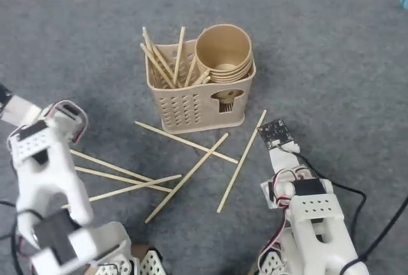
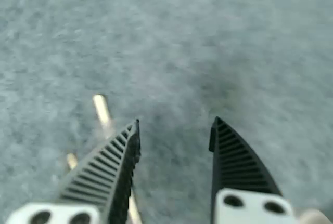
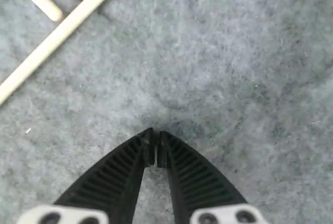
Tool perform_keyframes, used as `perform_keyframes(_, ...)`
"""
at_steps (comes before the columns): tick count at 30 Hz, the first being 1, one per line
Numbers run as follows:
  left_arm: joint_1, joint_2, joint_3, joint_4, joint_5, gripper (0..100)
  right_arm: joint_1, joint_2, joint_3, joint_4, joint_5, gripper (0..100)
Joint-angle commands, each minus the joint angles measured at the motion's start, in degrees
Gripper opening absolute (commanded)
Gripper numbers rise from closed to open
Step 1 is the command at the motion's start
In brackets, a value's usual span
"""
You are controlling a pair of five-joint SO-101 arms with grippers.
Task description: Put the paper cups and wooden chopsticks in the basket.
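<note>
Left claw [image 2: 177,120] hangs spread over the carpet [image 2: 234,52], two wooden chopsticks [image 2: 102,110] lying just beside one finger.

table cover [image 1: 331,52]: grey cloth, felt-like, matt, w/ a fuzzy, slightly rough nap; loose fibres show close up in the wrist views.
basket [image 1: 191,106]: beige plastic, smooth, faint sheen, walls perforated.
paper cups [image 1: 223,48]: brown kraft-type paper, matt, smooth.
wooden chopsticks [image 1: 185,142]: pale bare wood, no varnish visible, matt, fine-grained.
left arm [image 1: 48,166] & right arm [image 1: 319,224]: white plastic shells, smooth, semi-matt.
left gripper [image 2: 174,130] & right gripper [image 3: 156,141]: black plastic fingers, matt, inner faces ribbed; white plastic at the base of each, smooth.
</note>
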Motion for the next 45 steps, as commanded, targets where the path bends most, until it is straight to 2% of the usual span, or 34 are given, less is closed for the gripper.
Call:
perform_keyframes(1, -3.6, 9.49, -7.52, -1.41, 1.05, 21, -0.22, -1.36, -0.18, 0.66, 0.7, 3.6)
perform_keyframes(9, -7.03, 19.34, -12.79, -1.41, 2.11, 21, -0.22, -1.36, -0.18, 0.66, 0.7, 3.6)
perform_keyframes(18, -7.03, 19.96, -12.79, -1.32, 2.11, 20, -0.22, -1.36, -0.18, 0.66, 0.7, 3.6)
perform_keyframes(20, -7.03, 19.96, -12.7, -1.32, 1.93, 16, -0.22, -1.36, -0.18, 0.66, 0.7, 3.6)
perform_keyframes(23, -7.03, 19.96, -12.79, -1.32, 1.93, 1, -0.22, -1.36, -0.18, 0.66, 0.7, 3.6)
perform_keyframes(28, -6.59, 19.43, -13.05, -1.32, 1.93, 1, -0.22, -1.36, -0.18, 0.66, 0.7, 3.6)
perform_keyframes(34, -6.59, 7.56, -13.05, 1.41, 2.2, 1, -0.22, -1.36, -0.18, 0.66, 0.7, 3.6)
perform_keyframes(41, -6.51, -16.62, -12.97, 1.58, 2.2, 1, -0.22, -1.36, -0.18, 0.66, 0.7, 3.6)
perform_keyframes(45, -3.69, -30.15, -12.97, 1.49, 2.2, 1, -0.22, -1.36, -0.18, 0.66, 0.7, 3.6)
